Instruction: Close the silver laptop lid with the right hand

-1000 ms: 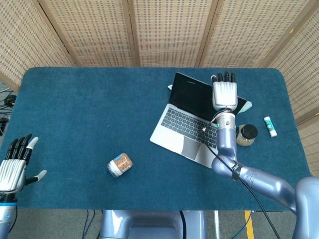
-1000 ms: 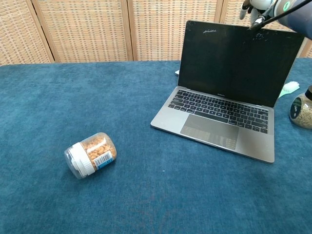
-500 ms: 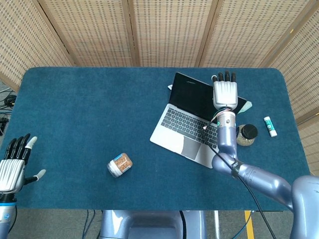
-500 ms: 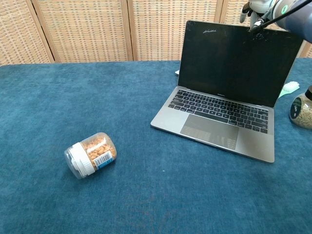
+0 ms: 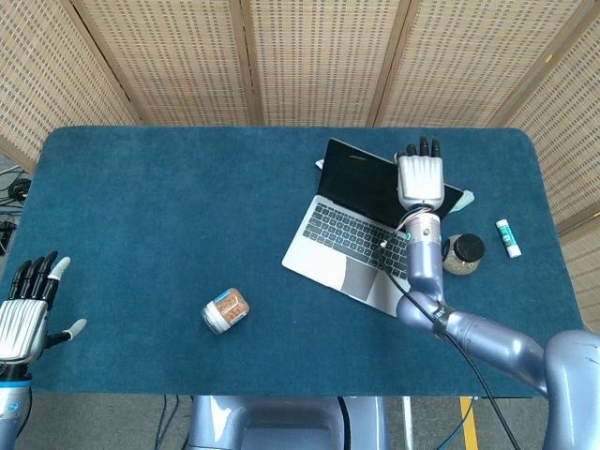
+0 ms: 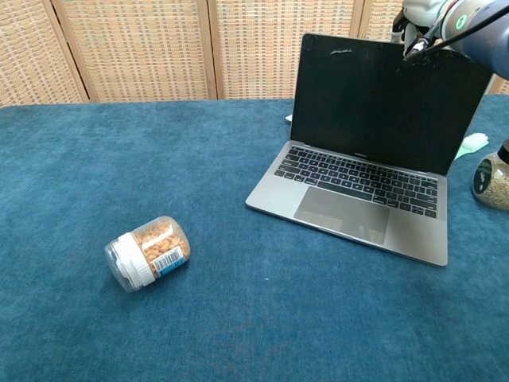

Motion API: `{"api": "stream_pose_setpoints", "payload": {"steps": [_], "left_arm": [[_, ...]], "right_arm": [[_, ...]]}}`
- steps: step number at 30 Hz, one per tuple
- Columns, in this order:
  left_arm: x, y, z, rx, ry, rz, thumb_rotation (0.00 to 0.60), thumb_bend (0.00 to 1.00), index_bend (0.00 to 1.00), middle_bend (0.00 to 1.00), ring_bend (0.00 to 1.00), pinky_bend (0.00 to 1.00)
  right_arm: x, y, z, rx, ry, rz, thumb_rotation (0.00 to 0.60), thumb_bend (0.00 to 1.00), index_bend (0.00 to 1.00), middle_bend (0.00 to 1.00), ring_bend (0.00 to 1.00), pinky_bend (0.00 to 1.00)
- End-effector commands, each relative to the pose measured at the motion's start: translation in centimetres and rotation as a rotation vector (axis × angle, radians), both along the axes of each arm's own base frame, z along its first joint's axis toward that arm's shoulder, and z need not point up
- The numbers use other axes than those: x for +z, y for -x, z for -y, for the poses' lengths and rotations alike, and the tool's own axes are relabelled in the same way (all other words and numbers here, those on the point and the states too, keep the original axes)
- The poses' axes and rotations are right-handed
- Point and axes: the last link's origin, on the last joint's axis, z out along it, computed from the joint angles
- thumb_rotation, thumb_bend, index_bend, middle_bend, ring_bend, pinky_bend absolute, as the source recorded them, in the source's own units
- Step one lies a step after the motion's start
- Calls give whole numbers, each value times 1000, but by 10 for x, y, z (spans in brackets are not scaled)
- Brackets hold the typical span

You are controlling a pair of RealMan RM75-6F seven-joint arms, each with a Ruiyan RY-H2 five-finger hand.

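Note:
The silver laptop (image 5: 352,246) stands open right of the table's middle, its dark screen (image 6: 382,103) upright and facing me. My right hand (image 5: 421,176) lies flat over the lid's top edge, fingers stretched toward the far side, holding nothing. The chest view shows only part of this hand (image 6: 425,14), at the lid's upper right corner. My left hand (image 5: 23,314) hangs off the table's near left edge with its fingers spread and nothing in them.
A plastic jar (image 5: 225,310) of orange snacks lies on its side left of the laptop. A dark-lidded jar (image 5: 463,253) stands just right of the laptop, beside my right forearm. A white tube (image 5: 508,237) lies further right. A pale green brush (image 5: 467,198) sits behind the laptop.
My right hand has shifted slightly left and toward me over the lid's top edge, and the lid has tipped forward a little. The left hand has barely moved.

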Motion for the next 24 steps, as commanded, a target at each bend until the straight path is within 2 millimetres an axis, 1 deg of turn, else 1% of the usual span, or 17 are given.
{"api": "stream_pose_setpoints", "payload": {"steps": [1,13,21,24], "left_arm": [[0,0,0,-1,2,-1,600,8,0,0,0,0],[-1,0,0,0,7,-4,600,9,0,0,0,0],[-2,-2,1,-8,9,-5,600,9,0,0,0,0],[-2,-2,1,-9,9,-5,600,8,0,0,0,0]], "right_arm": [[0,-4,-2,10,2,-1,600,1000,391,261,47,57],[2,-16,-11,13,-6,4,600,1000,405,276,57,57],[5,-17,-25,-63,-37,84,600,1000,406,276,58,57],[6,-16,-29,-68,-43,86,600,1000,406,276,57,57]]}}
